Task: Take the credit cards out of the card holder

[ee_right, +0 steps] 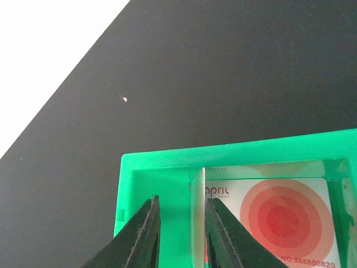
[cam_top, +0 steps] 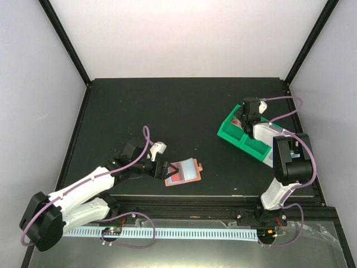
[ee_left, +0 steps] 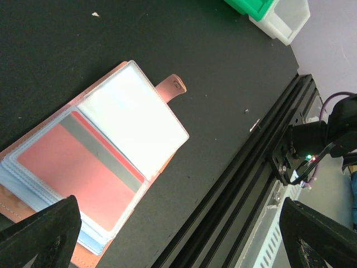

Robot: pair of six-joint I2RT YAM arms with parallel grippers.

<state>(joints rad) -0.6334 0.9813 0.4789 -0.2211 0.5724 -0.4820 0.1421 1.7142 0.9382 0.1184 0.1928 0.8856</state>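
Observation:
The card holder (cam_top: 184,171) lies open on the black table, showing clear sleeves. In the left wrist view the card holder (ee_left: 111,139) has a red card (ee_left: 72,176) in one sleeve, a pale sleeve beside it and a brown tab (ee_left: 174,86). My left gripper (cam_top: 163,169) is open and empty at the holder's left edge, and its fingers (ee_left: 39,237) stand wide apart. My right gripper (ee_right: 181,223) is over the green bin (ee_right: 167,159). Its jaws are apart, with a thin card (ee_right: 197,218) standing on edge between them, close to the right finger. A white card with red circles (ee_right: 279,218) lies flat in the bin.
The green bins (cam_top: 237,134) stand in a row at the right, with a clear bin (ee_left: 284,22) at the near end. A black rail (cam_top: 212,204) runs along the table's front edge, close to the card holder. Black frame posts stand at the back corners.

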